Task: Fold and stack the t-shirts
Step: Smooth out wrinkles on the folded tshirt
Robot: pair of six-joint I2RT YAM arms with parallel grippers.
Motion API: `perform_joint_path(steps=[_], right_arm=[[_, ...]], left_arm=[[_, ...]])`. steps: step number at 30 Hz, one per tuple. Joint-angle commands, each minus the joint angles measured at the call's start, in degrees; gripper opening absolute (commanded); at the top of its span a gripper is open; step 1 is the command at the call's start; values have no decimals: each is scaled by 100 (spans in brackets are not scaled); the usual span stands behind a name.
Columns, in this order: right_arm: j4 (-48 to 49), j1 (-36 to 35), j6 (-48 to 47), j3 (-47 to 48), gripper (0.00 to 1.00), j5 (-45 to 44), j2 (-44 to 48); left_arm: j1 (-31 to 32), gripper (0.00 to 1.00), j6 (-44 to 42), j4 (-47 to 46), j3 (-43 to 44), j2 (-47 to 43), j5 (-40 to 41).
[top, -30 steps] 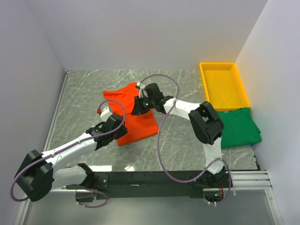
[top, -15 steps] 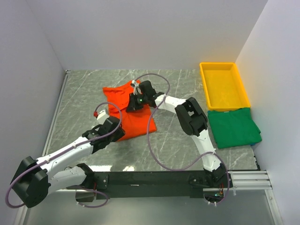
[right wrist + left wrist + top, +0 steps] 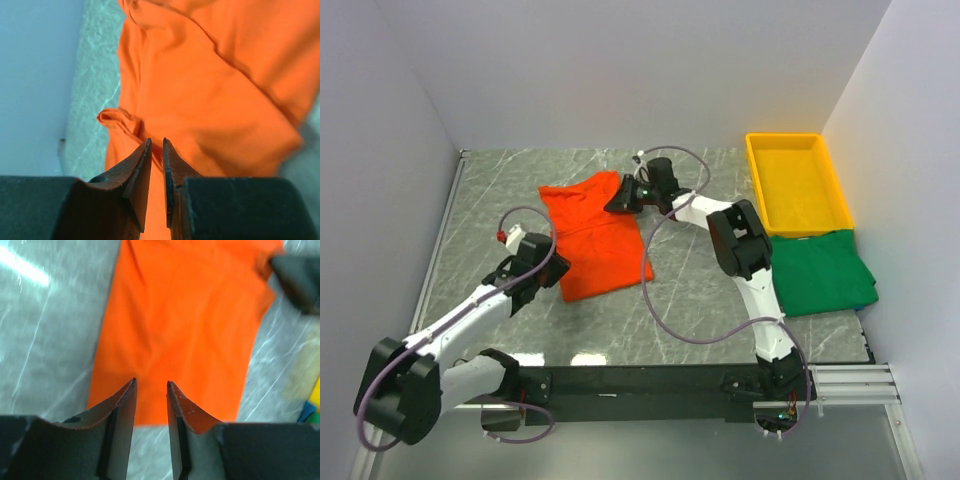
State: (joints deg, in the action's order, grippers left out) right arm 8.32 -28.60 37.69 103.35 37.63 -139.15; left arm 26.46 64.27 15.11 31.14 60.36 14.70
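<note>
Right gripper (image 3: 620, 198) farther back, over far edge of orange-red shirt (image 3: 592, 245)

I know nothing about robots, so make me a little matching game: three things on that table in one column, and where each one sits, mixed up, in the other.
Things:
1. orange t-shirt
2. green t-shirt
3. yellow tray

Places:
A. far right corner of the table
B. laid out around the table's middle
C. right side, on the near side of the tray

Pairs: 1-B, 2-C, 3-A
</note>
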Motion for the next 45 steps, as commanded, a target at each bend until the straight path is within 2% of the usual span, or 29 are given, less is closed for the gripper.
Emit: perform_joint_path(steps=[1,5,9,12,18,24,31,36,41,45], right_arm=[[1101,91,633,-683,22,508,634],[1813,118,923,-1404,22,833,898],[2244,127,1240,-1520,22,1115,767],[2140,135,1302,-1414,22,1107,583],[1972,267,1468,-1160,22,844,143],[2078,460,2093,-1106,22,694,-253],[1700,662,1935,-1422,22,298,-43],[1946,803,1953,-1756,22,421,397],[1533,795,1408,-2309,22,307,1433],[1857,733,1460,-3274,22,595,2180]], left_arm=[[-439,36,-362,-947,243,335,-573],[-904,33,-503,-1711,639,1055,-916],[-1256,26,-460,-2265,938,1986,-1231],[-1582,24,-380,-2731,1043,2540,-1425],[-1899,22,-345,-2900,1474,3691,-1707],[-2101,20,-231,-3032,1580,4229,-1839],[-2408,22,-336,-2549,1615,4178,-1839],[-2426,30,-678,-1918,1860,3545,-1629],[-2426,42,-1100,-1073,2169,2756,-1487],[-2339,44,-1162,-581,1993,2130,-1628]])
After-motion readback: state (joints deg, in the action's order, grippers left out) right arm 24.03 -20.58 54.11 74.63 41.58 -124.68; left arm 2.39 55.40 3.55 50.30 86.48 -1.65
